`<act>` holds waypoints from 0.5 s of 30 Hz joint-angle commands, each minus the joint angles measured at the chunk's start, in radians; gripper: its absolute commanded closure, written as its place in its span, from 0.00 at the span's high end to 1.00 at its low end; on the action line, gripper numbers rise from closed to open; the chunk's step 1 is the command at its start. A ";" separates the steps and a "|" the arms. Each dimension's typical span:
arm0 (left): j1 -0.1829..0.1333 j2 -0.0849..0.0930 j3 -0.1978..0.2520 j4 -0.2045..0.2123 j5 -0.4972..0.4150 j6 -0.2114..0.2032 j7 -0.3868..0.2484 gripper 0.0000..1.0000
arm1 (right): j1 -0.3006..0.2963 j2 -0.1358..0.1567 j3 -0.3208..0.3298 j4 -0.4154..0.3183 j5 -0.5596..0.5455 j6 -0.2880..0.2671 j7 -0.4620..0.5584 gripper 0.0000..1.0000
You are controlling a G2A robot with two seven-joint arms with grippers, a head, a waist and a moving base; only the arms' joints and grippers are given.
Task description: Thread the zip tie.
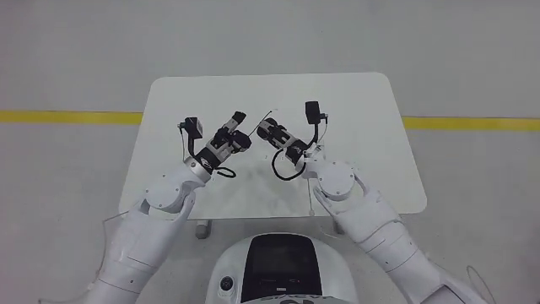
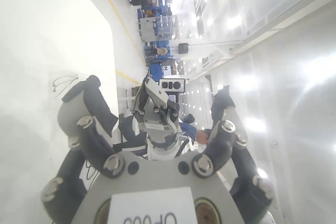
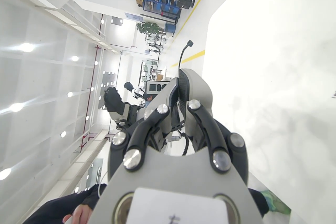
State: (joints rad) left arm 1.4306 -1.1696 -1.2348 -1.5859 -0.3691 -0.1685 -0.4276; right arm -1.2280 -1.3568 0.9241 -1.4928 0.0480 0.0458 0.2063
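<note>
Where the zip tie is: the zip tie (image 3: pixel 180 59) is clamped between the fingers of the right gripper (image 3: pixel 180 78) and is held up off the counter (image 1: pixel 354 101). Its head end is seen jutting out past the fingertips, slightly bent, with nothing touching it.
Right gripper: closed on the strap and pointed toward the other arm.
Left gripper: the left gripper (image 2: pixel 157 87) is held opposite, near the right one. Its fingers (image 2: pixel 88 89) are spread wide apart, with nothing between them.
Done so far: the tie is judged to be lifted and presented in the air between the two arms.
Not yet done: no loop is seen and no strap appears to pass through the head, so the threading itself is judged not begun.
Tail end: it cannot be made out behind the right fingers.
Left to do: the loose end would have to be taken by the left gripper, bent round and fed into the head. Fine alignment is called for, since the slot looks small and the strap springy.
</note>
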 commanded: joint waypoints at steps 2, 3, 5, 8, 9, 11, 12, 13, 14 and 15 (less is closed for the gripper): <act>0.000 0.000 0.009 -0.003 0.002 -0.005 -0.010 1.00 | -0.010 0.000 -0.001 -0.007 -0.013 -0.003 -0.004 0.00; -0.001 0.000 0.009 -0.003 0.008 -0.006 -0.013 1.00 | -0.012 0.000 -0.002 -0.009 -0.021 0.000 -0.001 0.00; -0.001 0.001 0.012 -0.004 0.016 -0.006 -0.015 1.00 | -0.015 -0.001 -0.003 -0.013 -0.031 0.005 -0.001 0.00; 0.000 0.001 0.015 -0.004 0.020 -0.007 -0.016 1.00 | -0.020 -0.002 -0.007 -0.019 -0.047 0.011 -0.001 0.00; 0.000 0.001 0.015 -0.003 0.020 -0.006 -0.014 1.00 | -0.022 -0.003 -0.007 -0.021 -0.050 0.012 -0.003 0.00; 0.003 0.001 0.014 -0.004 0.018 -0.009 -0.012 1.00 | -0.029 -0.003 -0.006 -0.027 -0.057 0.014 -0.007 0.00; 0.004 0.002 0.014 -0.004 0.018 -0.009 -0.012 0.95 | -0.032 -0.003 -0.005 -0.029 -0.060 0.015 -0.008 0.00; 0.006 0.002 0.013 -0.004 0.019 -0.009 -0.011 0.87 | -0.036 -0.003 -0.003 -0.033 -0.061 0.016 -0.008 0.00; 0.008 0.003 0.013 -0.003 0.020 -0.009 -0.011 0.78 | -0.039 -0.003 0.000 -0.036 -0.062 0.017 -0.009 0.00; 0.008 0.003 0.012 -0.004 0.021 -0.009 -0.011 0.70 | -0.042 -0.003 0.003 -0.039 -0.064 0.018 -0.010 0.00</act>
State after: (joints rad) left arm 1.4379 -1.1670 -1.2220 -1.5895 -0.3494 -0.1777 -0.4386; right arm -1.2669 -1.3600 0.9239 -1.5290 -0.0143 0.0632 0.1970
